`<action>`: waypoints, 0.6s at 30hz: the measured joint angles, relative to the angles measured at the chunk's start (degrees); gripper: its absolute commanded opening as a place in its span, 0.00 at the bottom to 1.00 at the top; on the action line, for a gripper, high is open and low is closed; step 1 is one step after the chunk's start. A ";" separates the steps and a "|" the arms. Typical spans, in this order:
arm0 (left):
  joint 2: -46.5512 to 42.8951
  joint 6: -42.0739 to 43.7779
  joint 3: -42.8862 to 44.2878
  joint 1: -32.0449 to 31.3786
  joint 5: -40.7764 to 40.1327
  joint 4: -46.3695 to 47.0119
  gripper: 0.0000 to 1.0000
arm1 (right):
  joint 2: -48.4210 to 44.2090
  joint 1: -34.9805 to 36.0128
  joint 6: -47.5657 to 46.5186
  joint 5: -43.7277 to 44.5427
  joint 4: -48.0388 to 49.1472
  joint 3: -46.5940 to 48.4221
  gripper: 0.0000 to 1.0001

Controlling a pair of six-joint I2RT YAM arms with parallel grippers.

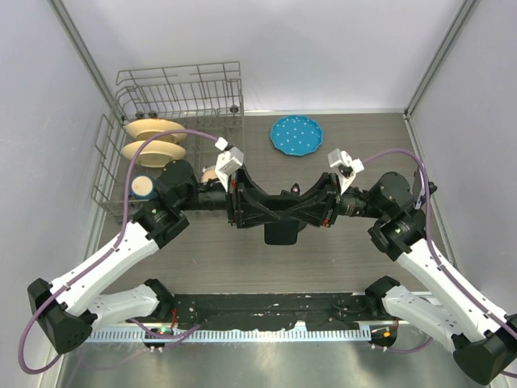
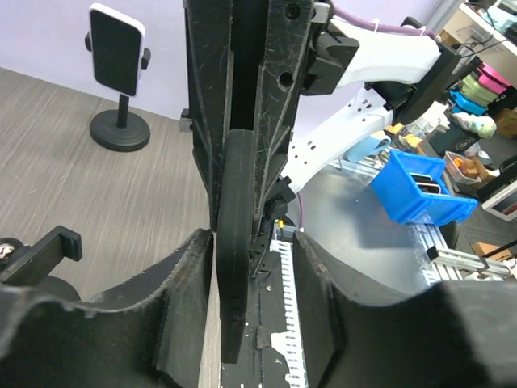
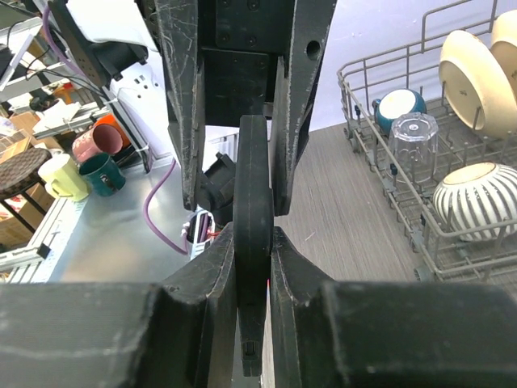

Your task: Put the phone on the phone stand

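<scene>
showing only from left wrist and top external: phone stand (image 2: 119, 131)

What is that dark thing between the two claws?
A black phone, edge-on. The right gripper is shut on it; the left gripper straddles it, not yet clamped. Both wrist views show it.

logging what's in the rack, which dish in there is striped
The bowl lowest in the right wrist view, white with dark stripes; the plates above it are plain cream, the cup teal.
</scene>
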 measured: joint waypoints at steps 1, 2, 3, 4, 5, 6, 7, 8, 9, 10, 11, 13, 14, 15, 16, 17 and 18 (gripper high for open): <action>0.13 -0.35 -0.02 0.02 0.42 0.24 0.36 | 0.13 0.00 0.55 -0.22 1.11 -0.24 0.01; 0.13 -0.52 -0.09 0.02 0.76 0.55 0.31 | 0.35 0.00 1.03 -0.48 2.19 -0.50 0.01; 0.13 -0.79 -0.11 0.02 1.07 0.85 0.27 | 0.63 0.00 1.51 -0.72 3.21 -0.81 0.01; 0.13 -0.66 -0.11 0.04 1.09 1.05 0.14 | 0.90 0.00 2.08 -1.14 4.17 -1.09 0.01; 0.15 -0.66 -0.17 0.26 1.22 1.09 0.07 | 1.07 0.13 2.45 -1.49 5.09 -1.33 0.01; 0.15 -0.61 -0.24 0.44 1.16 1.07 0.00 | 1.22 0.26 2.71 -1.86 6.01 -1.60 0.01; 0.13 -0.44 -0.33 0.59 1.36 1.20 0.00 | 1.31 0.37 3.15 -1.86 6.88 -1.95 0.01; 0.13 -0.48 -0.35 0.66 1.27 1.18 0.00 | 1.33 0.37 3.34 -1.79 7.32 -2.16 0.01; 0.13 -0.48 -0.37 0.68 1.05 1.16 0.00 | 1.42 0.44 3.54 -1.75 7.78 -2.36 0.03; 0.13 -0.44 -0.42 0.70 0.92 1.14 0.00 | 1.46 0.48 3.56 -1.68 7.96 -2.43 0.08; 0.04 -0.35 -0.52 0.70 0.39 1.14 0.00 | 1.68 0.57 3.54 -1.60 8.11 -2.45 0.24; -0.48 -0.20 -1.11 0.70 -1.42 1.14 0.00 | 1.99 0.66 3.45 -0.85 8.11 -2.56 0.41; -1.01 -0.09 -1.77 0.68 -2.75 1.11 0.00 | 2.10 0.68 3.34 -0.31 8.04 -2.67 0.51; -1.46 -0.04 -2.29 0.63 -3.74 1.03 0.00 | 2.19 0.74 3.34 0.20 8.02 -2.89 0.54; -2.45 0.13 -3.52 0.59 -5.73 0.85 0.00 | 2.19 0.76 2.99 1.07 8.07 -3.34 0.55; -2.64 0.15 -3.76 0.57 -6.14 0.79 0.00 | 2.16 0.83 2.95 1.66 8.26 -3.87 0.58; -3.13 0.24 -4.22 0.57 -7.15 0.59 0.00 | 2.16 1.01 2.91 2.12 8.52 -4.42 0.58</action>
